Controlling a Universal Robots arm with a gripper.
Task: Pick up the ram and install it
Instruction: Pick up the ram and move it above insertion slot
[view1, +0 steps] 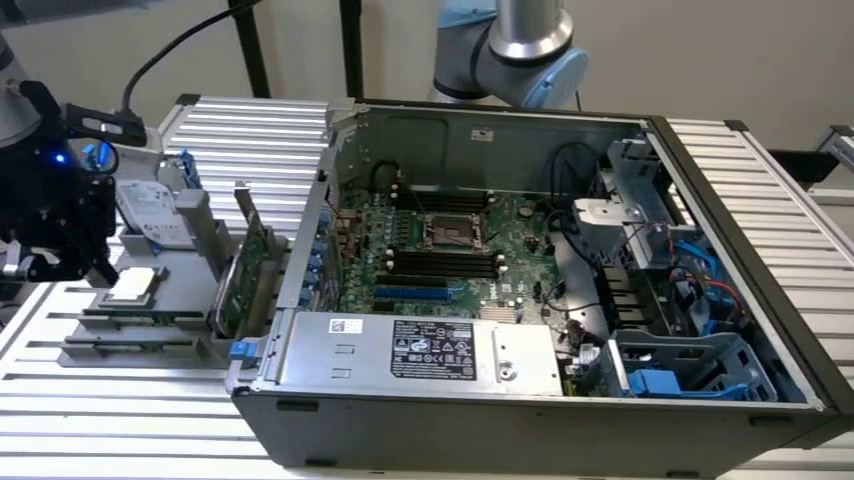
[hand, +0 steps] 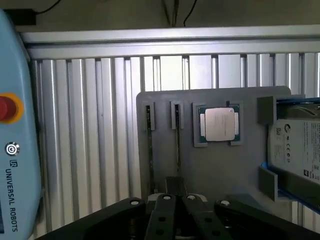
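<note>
Ram (hand: 177, 142), wrist view: two thin sticks stand on edge in slots of the grey holder (hand: 164, 150), beside the processor (hand: 218, 124), likely so their top edges can be gripped. The claw (hand: 176, 189) hangs over one stick; its fingers are together. Exterior view: the claw is above the holder, and the open computer case (view1: 534, 430) sits beside it.

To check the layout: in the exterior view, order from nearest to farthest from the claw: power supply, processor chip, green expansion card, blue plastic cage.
1. Processor chip, beside the claw.
2. Green expansion card, outside the case.
3. Power supply, inside the case.
4. Blue plastic cage, exterior view's right.
</note>
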